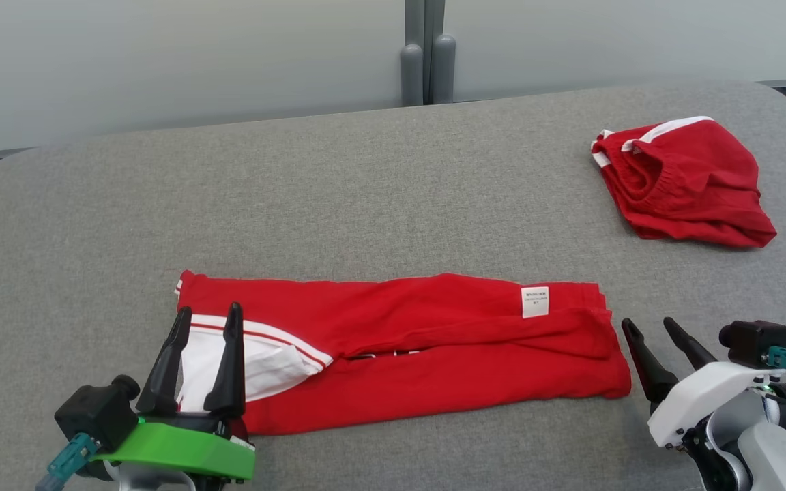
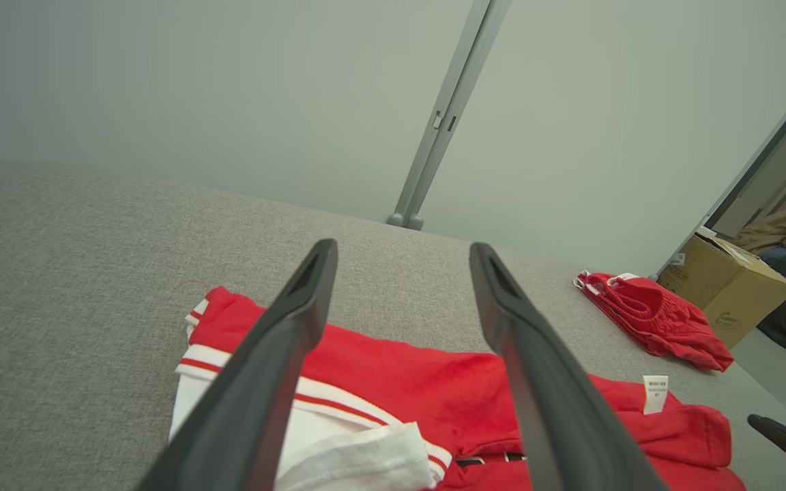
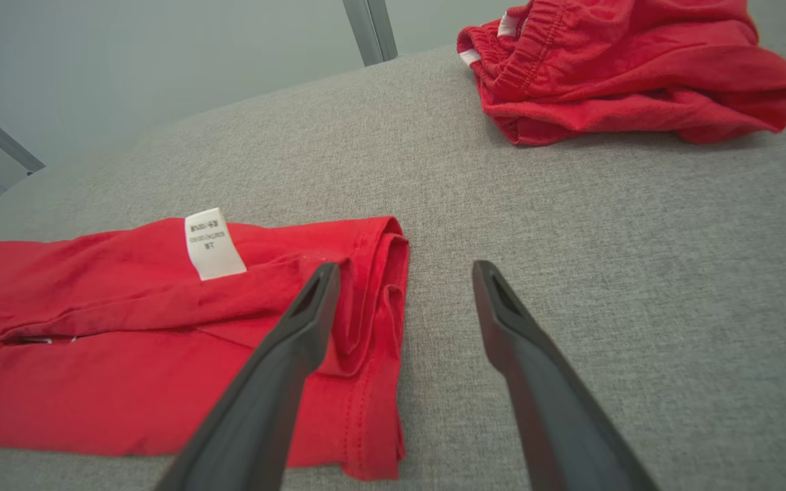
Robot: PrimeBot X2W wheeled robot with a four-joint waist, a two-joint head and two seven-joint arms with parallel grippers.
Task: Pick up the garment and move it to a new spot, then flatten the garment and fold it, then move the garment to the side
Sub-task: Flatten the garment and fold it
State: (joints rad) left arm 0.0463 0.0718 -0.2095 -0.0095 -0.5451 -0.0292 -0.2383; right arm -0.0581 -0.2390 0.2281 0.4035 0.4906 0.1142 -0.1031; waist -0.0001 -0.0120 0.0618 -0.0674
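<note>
A red garment [image 1: 434, 341] with white trim lies folded into a long strip across the near part of the grey table [image 1: 366, 191]. A white label [image 1: 535, 301] shows near its right end. My left gripper [image 1: 207, 316] hovers open over the strip's left end, above the white sleeve part [image 2: 338, 450]. At the strip's right end my right gripper [image 1: 651, 324] stands open, just off the cloth edge [image 3: 379, 327]. Neither gripper holds anything.
A second red garment [image 1: 683, 181], bunched with white trim, lies at the table's far right, also seen as the red pile [image 3: 611, 68]. Grey wall panels with a post [image 1: 427, 54] stand behind the table. A cardboard box [image 2: 727, 290] sits beyond the right edge.
</note>
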